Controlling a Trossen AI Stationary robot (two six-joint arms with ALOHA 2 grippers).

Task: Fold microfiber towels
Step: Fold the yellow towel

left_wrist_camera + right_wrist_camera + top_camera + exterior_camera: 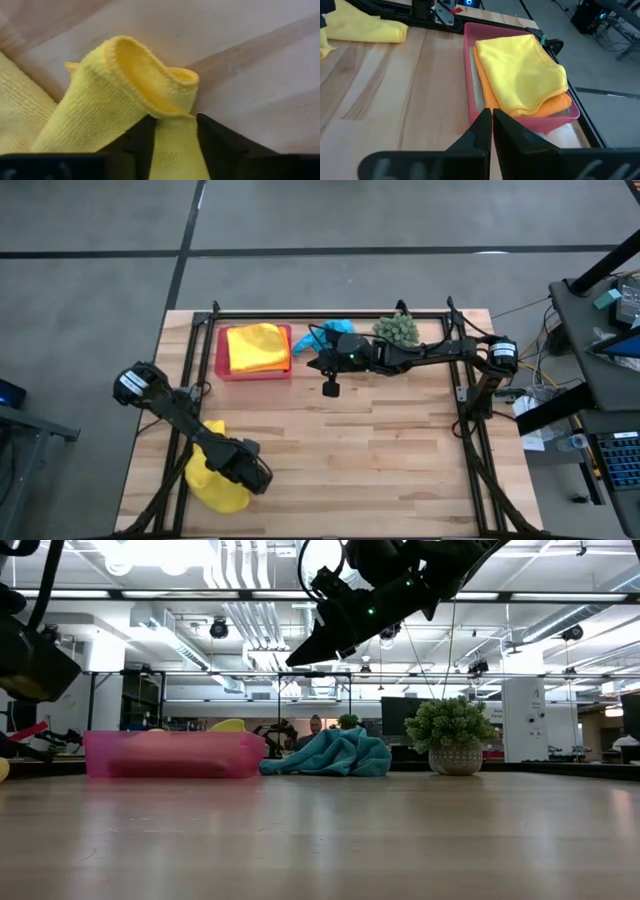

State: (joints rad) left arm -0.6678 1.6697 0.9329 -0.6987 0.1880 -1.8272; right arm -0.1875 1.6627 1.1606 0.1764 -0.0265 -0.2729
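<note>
Left gripper (172,145) sits at the near left corner of the table (400,450), its two dark fingers (142,142) still apart and closing on a fold of the yellow towel (212,480) that lies rumpled there; in the left wrist view the cloth rises between the fingers in a rolled loop with the stitched hem showing, and more of the same towel spreads flat on the wood beside it. Right gripper (492,131) hangs above the far middle of the table, clear of the wood, its fingers pressed together with nothing between them, just beside the pink tray (222,370). That tray stands at the far edge, left of centre, and holds a folded yellow towel (520,75) stacked on a folded orange towel (555,106), whose edge shows beneath it. Just to the right of the tray, a turquoise towel (335,753) lies crumpled in a heap on the table, partly under the right arm in the high view. Farther right along the far edge stands a small green plant (450,730) in a pale pot, apart from the turquoise heap.
</note>
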